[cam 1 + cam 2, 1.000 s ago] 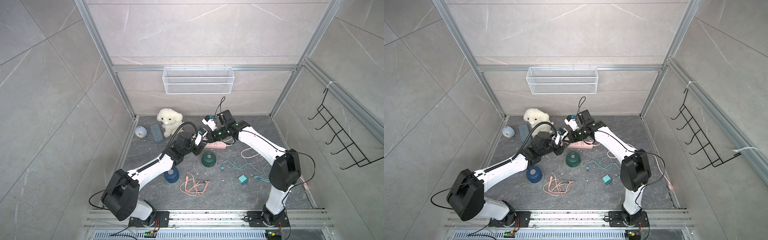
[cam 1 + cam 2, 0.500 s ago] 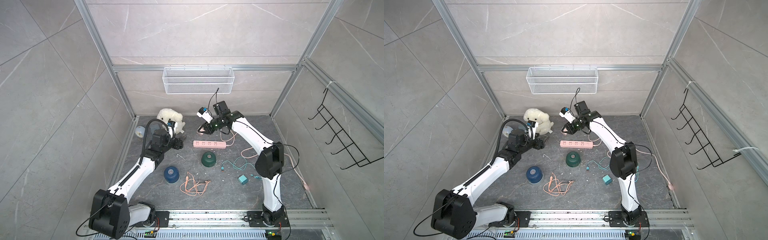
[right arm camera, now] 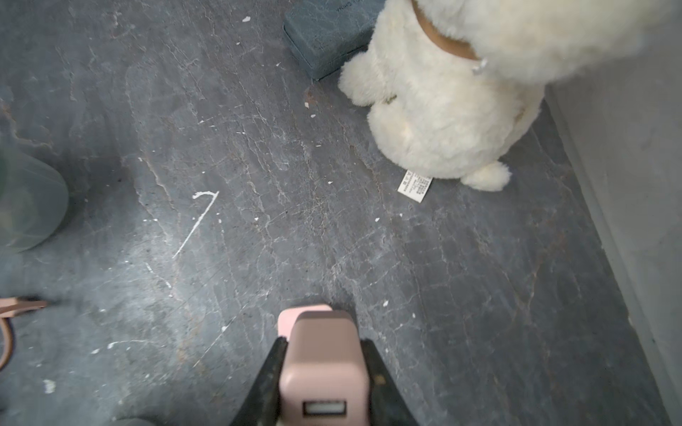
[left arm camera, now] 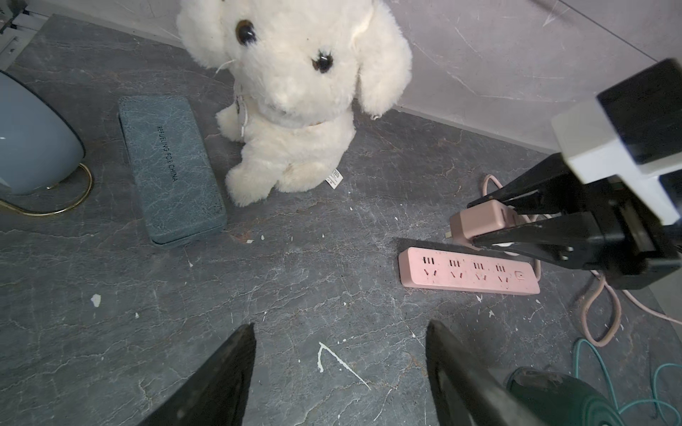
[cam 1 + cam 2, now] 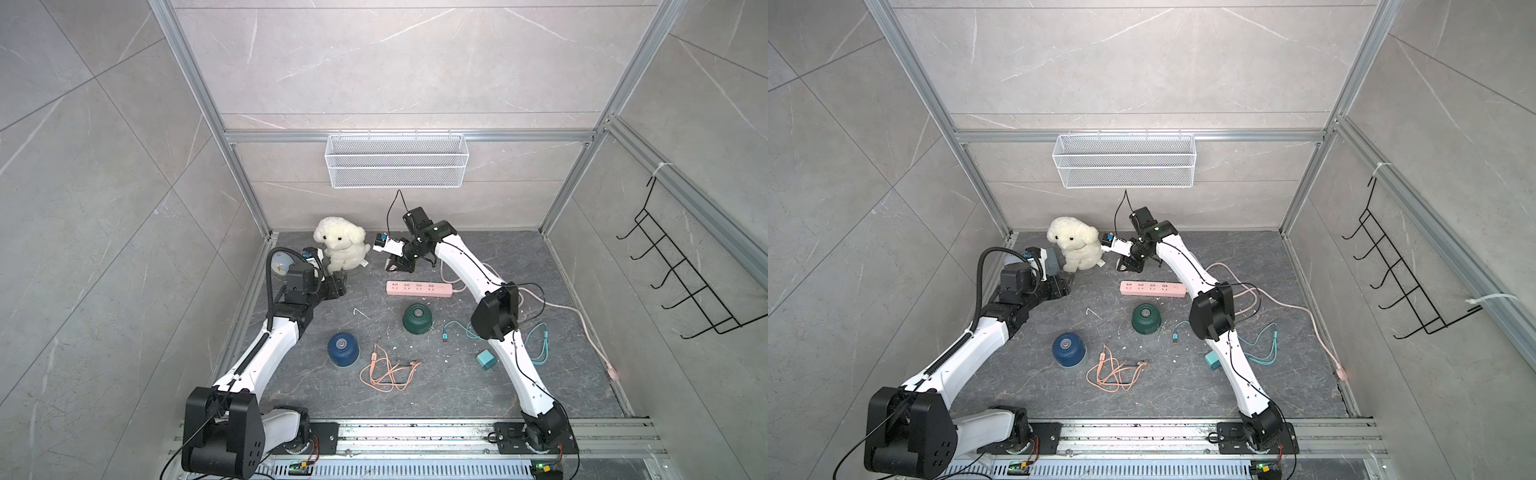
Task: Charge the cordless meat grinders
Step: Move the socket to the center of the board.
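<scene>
Right fingers [image 3: 268, 381] are clamping a pink plug [image 3: 320, 354], its port [image 3: 324, 408] showing only in the right wrist view; left fingers [image 4: 221, 376] are gaping empty, nine o'clock of the power strip [image 5: 419, 289].

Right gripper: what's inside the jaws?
A pink plug cube, clamped by the right gripper; its USB port is empty. The fingers cover its sides; prongs hidden from the right wrist view.

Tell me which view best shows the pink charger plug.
Right wrist: the pink charger plug fills the foreground, clamped in the right hand. Left wrist shows it side-on, smaller; in both top views it is indiscernible.
</scene>
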Robot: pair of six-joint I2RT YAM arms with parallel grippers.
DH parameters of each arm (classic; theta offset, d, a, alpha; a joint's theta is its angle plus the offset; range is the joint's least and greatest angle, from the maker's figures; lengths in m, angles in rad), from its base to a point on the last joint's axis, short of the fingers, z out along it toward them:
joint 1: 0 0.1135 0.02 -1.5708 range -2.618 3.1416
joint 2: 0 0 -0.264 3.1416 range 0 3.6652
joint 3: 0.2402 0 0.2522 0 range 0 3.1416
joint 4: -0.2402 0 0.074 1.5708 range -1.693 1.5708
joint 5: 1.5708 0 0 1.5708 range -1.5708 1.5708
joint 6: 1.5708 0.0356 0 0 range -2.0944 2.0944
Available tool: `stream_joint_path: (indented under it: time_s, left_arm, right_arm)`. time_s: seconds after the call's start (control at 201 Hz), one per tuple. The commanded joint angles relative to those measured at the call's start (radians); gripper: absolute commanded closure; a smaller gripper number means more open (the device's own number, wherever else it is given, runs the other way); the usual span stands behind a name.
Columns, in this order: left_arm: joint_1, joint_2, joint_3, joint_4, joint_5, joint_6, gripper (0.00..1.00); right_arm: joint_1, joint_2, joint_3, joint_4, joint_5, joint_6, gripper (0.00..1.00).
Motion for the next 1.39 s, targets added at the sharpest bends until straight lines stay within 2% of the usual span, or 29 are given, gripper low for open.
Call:
stream_joint_path:
  time_s: [0.0, 0.115, 0.264, 0.762, 0.916, 1.17, 1.279, 1.389]
  left_arm:
    - [0.011, 0.003, 0.002, -0.003, 0.007, -0.022, 0.25]
    - [0.019, 0.008, -0.003, -0.002, 0.004, -0.025, 0.25]
    - [0.019, 0.019, -0.011, 0.006, 0.009, -0.035, 0.26]
    - [0.021, 0.044, -0.002, -0.006, 0.012, -0.026, 0.26]
    - [0.021, 0.041, 0.005, -0.017, 0.007, -0.021, 0.26]
    - [0.021, 0.027, 0.023, -0.057, -0.004, -0.001, 0.26]
    - [0.021, 0.025, 0.021, -0.058, -0.005, -0.007, 0.26]
    - [0.021, 0.022, 0.021, -0.058, -0.003, -0.011, 0.26]
  right_arm:
    - [0.011, 0.082, 0.09, -0.176, 0.033, -0.145, 0.93]
    - [0.014, 0.047, -0.013, -0.132, 0.061, -0.182, 0.94]
    - [0.015, 0.103, 0.044, -0.166, 0.083, -0.193, 0.94]
    - [0.023, 0.144, 0.006, -0.129, 0.158, -0.198, 0.94]
    - [0.031, 0.177, -0.038, -0.163, 0.254, -0.229, 0.94]
    - [0.027, 0.193, -0.056, -0.208, 0.315, -0.227, 0.91]
    - [0.025, 0.187, -0.051, -0.257, 0.285, -0.217, 0.91]
    - [0.015, 0.179, 0.026, -0.31, 0.13, -0.154, 0.95]
